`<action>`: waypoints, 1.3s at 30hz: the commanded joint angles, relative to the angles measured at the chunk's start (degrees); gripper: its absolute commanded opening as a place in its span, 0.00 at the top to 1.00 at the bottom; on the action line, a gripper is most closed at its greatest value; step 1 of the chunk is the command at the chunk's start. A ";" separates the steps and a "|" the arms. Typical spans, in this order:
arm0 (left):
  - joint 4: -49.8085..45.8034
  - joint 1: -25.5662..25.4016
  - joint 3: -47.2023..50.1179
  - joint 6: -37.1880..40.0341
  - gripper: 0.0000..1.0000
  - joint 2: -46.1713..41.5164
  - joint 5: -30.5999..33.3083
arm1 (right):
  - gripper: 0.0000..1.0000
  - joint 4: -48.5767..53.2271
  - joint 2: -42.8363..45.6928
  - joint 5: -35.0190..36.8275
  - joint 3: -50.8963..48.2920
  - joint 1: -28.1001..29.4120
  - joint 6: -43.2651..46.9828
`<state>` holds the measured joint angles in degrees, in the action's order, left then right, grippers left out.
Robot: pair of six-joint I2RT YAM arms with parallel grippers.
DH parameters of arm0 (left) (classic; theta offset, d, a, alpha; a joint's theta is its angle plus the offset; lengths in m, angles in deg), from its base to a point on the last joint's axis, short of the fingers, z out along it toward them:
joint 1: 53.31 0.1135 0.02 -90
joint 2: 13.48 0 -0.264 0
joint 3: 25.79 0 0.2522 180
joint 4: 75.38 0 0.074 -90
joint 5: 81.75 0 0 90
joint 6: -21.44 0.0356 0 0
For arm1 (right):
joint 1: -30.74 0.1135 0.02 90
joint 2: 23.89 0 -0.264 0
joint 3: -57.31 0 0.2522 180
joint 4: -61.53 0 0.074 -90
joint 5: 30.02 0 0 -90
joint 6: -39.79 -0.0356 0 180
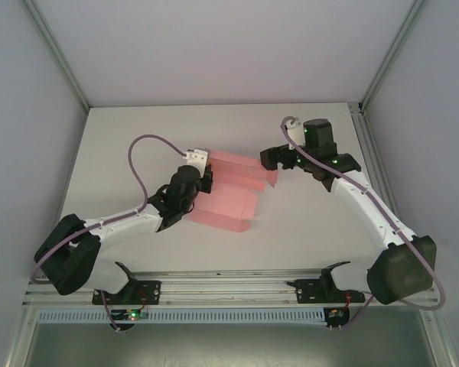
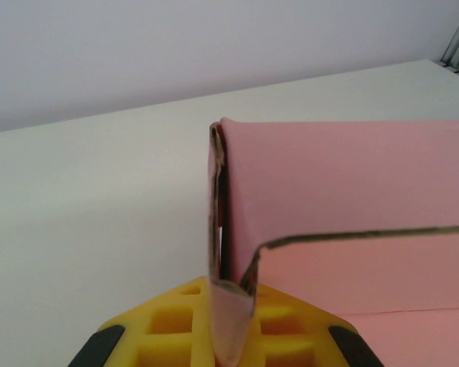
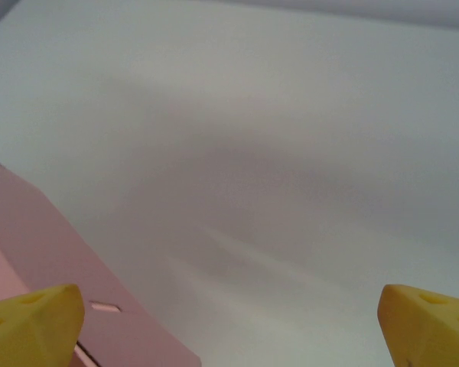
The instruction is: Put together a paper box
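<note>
Left claw (image 2: 231, 325) pinched shut on an upright folded wall of the pink thin-card paper box (image 1: 228, 200), lying mid-way across the white surface (image 1: 306, 229). Right claw (image 3: 229, 327) spread wide beside the box's far flap. Advisable: a firm pinch, with folds pressed along the creases.

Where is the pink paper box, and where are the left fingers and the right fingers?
paper box (image 1: 226, 206): top external view, on its flat near panel.
left fingers (image 2: 168, 329): left wrist view, on the yellow pad pinching the box's edge.
right fingers (image 3: 30, 325): right wrist view, on the yellow tip beside the box.
</note>
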<state>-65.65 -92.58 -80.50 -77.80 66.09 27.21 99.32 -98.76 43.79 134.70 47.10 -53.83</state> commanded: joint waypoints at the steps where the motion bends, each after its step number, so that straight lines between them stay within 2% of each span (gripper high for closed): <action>1: -1.35 0.58 -0.36 -0.61 1.00 -0.52 2.19 | 0.02 2.22 -0.36 -5.17 -1.79 1.24 3.27; 7: -0.94 0.68 -0.91 -1.71 1.00 0.41 1.62 | 0.02 0.22 -0.75 -5.16 -3.72 3.04 4.58; 14: -4.47 0.68 -2.69 -1.49 1.00 1.03 3.71 | 0.02 3.74 0.01 1.31 -2.30 3.67 7.41; 19: -5.53 0.70 -2.73 -0.64 1.00 1.26 4.93 | 0.02 5.35 1.28 1.07 -2.24 3.80 7.65; 24: -4.77 0.73 -2.17 -0.18 1.00 0.40 2.77 | 0.02 4.62 1.16 1.71 -3.07 4.04 7.11; 28: -3.85 0.69 -2.19 -2.35 1.00 0.19 -0.93 | 0.02 -1.05 -0.56 -1.09 -3.85 5.66 6.37; 33: -2.21 0.77 -2.46 -6.70 1.00 1.45 -4.35 | 0.02 -15.04 -2.33 -4.95 -6.12 8.91 3.27; 35: -2.22 0.73 -2.77 -8.63 1.00 1.58 -5.09 | 0.02 -18.76 -2.91 -3.63 -6.70 10.27 3.27; 39: -1.03 0.70 -2.57 -10.89 1.00 1.05 -7.60 | 0.02 -26.67 -1.94 3.40 -9.30 11.46 1.12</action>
<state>-70.75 -91.07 -81.20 -85.58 67.34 24.85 83.63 -101.21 44.25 127.23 57.29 -49.96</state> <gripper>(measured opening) 0.082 0.983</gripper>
